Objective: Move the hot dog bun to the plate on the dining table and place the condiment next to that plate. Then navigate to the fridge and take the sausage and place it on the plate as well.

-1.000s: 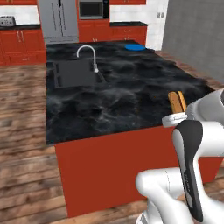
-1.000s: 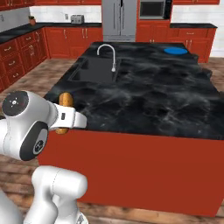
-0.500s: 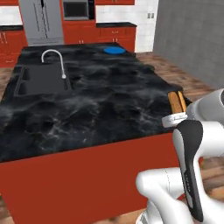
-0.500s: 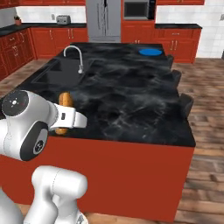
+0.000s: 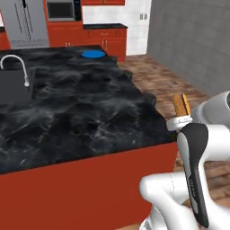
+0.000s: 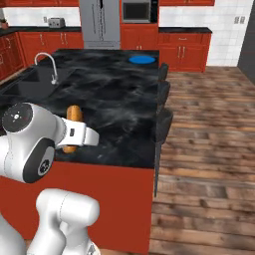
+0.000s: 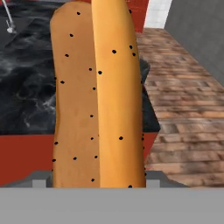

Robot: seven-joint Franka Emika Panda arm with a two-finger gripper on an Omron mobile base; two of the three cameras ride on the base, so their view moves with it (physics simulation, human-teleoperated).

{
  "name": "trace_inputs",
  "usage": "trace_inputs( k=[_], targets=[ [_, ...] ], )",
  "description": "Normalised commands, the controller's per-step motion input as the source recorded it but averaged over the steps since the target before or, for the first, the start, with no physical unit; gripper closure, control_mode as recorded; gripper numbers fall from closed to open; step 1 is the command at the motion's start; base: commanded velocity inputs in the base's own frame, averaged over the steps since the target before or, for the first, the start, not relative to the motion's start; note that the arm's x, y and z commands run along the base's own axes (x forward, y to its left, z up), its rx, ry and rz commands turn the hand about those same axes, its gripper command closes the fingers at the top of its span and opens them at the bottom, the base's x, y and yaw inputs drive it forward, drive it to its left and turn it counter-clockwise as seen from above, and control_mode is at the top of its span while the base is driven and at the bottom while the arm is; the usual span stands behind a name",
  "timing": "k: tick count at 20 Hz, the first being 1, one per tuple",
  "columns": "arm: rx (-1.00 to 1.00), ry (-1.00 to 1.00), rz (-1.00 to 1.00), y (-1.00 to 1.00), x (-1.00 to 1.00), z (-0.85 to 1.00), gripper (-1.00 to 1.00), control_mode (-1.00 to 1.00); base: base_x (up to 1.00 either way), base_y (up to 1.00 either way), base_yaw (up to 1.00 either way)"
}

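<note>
Driving rightward along the surface (image 5: 90,117), the base is bringing the plate (image 5: 93,54) nearer; the end effector (image 5: 179,120) is pinching the bun (image 5: 180,104), soft and light, upright around its middle.

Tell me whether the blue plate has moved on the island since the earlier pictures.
No. The plate sits at the same far corner of the dining table; the whole view shifted because the base drove.
</note>
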Motion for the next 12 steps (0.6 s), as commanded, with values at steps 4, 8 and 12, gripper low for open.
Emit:
trace_inputs(
  k=[4, 8, 12],
  targets=[
    [0.00, 0.00, 0.00, 0.00, 0.00, 0.00, 1.00, 1.00, 0.40, -1.00, 0.00],
    [0.00, 0.00, 0.00, 0.00, 0.00, 0.00, 1.00, 1.00, 0.46, -1.00, 0.00],
    [0.00, 0.00, 0.00, 0.00, 0.00, 0.00, 1.00, 1.00, 0.72, -1.00, -0.01]
  ],
)
